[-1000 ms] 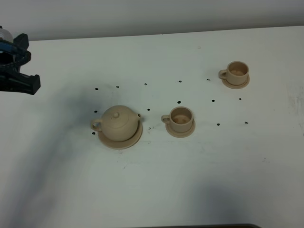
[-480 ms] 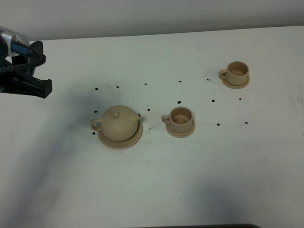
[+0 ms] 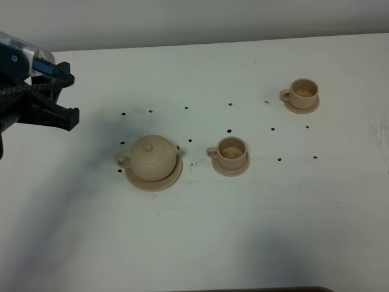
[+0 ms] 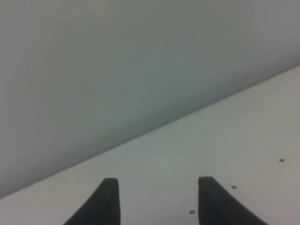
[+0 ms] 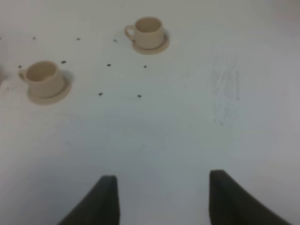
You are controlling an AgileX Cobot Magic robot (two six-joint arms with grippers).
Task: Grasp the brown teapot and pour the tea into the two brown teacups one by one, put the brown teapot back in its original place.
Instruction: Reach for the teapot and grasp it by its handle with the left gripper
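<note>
**Teapot on its saucer, both jaws empty**

The squat, rounded teapot (image 3: 149, 157), matte beige-tan with a knobbed lid, sits on a wide flat saucer (image 3: 159, 183) on the white tabletop (image 3: 194, 237). One matching cup (image 3: 232, 151) stands near its spout, and another cup (image 3: 303, 91) is farther back. The left jaws are parted and hold nothing, well apart from the teapot on its handle side. The right jaws are also parted and empty.

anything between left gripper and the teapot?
Only bare white table with small dark dots between left gripper and brown teapot, seen in exterior high view.
</note>
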